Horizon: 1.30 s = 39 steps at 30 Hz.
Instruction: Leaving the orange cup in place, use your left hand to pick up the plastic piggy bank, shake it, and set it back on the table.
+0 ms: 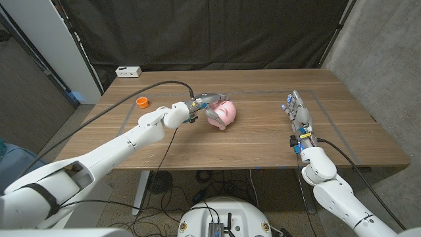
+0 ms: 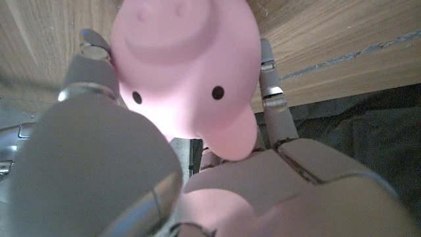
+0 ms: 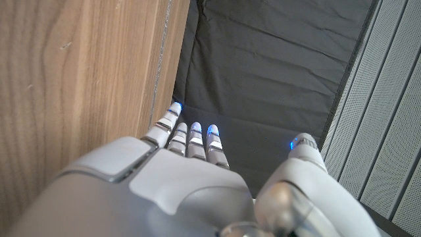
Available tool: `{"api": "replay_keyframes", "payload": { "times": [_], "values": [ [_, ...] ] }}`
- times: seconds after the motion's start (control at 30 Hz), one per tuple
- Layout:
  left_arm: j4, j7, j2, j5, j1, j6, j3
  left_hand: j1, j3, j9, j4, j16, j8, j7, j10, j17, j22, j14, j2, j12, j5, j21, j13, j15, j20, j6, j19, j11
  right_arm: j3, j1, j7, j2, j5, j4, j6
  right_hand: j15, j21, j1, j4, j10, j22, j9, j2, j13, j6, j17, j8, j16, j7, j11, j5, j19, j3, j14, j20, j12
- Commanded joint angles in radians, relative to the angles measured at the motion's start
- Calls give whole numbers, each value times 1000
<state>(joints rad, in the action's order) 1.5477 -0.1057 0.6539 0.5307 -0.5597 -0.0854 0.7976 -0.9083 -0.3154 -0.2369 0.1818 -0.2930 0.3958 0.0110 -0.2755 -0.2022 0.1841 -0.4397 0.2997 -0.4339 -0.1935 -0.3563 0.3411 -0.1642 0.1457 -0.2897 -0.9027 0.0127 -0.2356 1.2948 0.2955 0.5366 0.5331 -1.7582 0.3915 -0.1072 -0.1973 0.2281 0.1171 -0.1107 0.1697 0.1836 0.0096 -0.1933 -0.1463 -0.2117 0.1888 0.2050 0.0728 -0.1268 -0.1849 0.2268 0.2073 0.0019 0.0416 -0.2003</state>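
The left hand [image 1: 205,105] is wrapped around the pig [image 1: 223,113], fingers on both flanks, near the table's [image 1: 263,141] middle; whether the pig is off the wood yet I cannot tell. The cup [image 1: 142,101] sits well to the left, apart from the arm. The right hand [image 1: 297,113] stands idle at the right, fingers straight, holding nothing. The smooth, round plastic could slip out during shaking if the grip is loose. The left wrist view shows fingers [image 2: 271,99] pressed against the pig's [image 2: 187,66] sides, which the head view leaves unclear.
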Motion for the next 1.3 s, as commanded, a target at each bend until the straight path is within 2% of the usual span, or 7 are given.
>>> {"api": "replay_keyframes", "payload": {
  "times": [0.03,0.27,0.53,0.87,1.3],
  "values": [
    [124,87,41,18,-42,92,-56,-435,-69,-26,-7,-7,10,77,-240,-3,3,-176,-423,-24,-11,-9,29,163,-30,-285,-12,-24,2,4,-16,-9,15,11,22,-6,0,5,7,-3,4,3,9,-2,-2,-3,6,9,-4,2,1,2,0,0,3,-9],
    [188,123,65,17,-71,125,-94,-432,-72,-28,-12,-3,7,78,-240,-3,4,-176,-424,-23,-11,-7,34,164,-30,-279,-5,-25,2,6,-22,-13,22,15,30,-8,0,4,7,-4,4,3,10,-3,-3,-3,7,9,-5,2,2,4,0,1,4,-9],
    [228,173,73,-4,-104,126,-130,-432,-77,-30,-14,0,9,82,-243,-4,4,-182,-425,-22,-12,-8,39,168,-32,-285,-3,-26,3,4,-32,-13,27,22,38,-7,0,4,7,-4,4,4,10,-4,-2,-4,6,9,-5,4,2,5,-1,1,4,-9],
    [246,182,77,-18,-122,136,-144,-438,-87,-33,-14,0,10,84,-251,-5,5,-197,-430,-23,-14,-10,46,165,-33,-291,-4,-14,0,-7,-43,-16,33,34,43,-8,0,5,8,-4,4,4,10,-4,-1,-4,6,9,-4,5,2,6,-1,1,4,-9],
    [256,180,80,-38,-130,135,-151,-442,-97,-36,-13,2,14,89,-266,-5,5,-211,-431,-25,-15,-13,53,167,-41,-304,-5,-16,0,-12,-49,-16,37,37,46,-6,0,6,9,-3,4,4,12,-5,-1,-5,6,9,-4,4,2,6,-1,1,3,-8]
  ]
}}
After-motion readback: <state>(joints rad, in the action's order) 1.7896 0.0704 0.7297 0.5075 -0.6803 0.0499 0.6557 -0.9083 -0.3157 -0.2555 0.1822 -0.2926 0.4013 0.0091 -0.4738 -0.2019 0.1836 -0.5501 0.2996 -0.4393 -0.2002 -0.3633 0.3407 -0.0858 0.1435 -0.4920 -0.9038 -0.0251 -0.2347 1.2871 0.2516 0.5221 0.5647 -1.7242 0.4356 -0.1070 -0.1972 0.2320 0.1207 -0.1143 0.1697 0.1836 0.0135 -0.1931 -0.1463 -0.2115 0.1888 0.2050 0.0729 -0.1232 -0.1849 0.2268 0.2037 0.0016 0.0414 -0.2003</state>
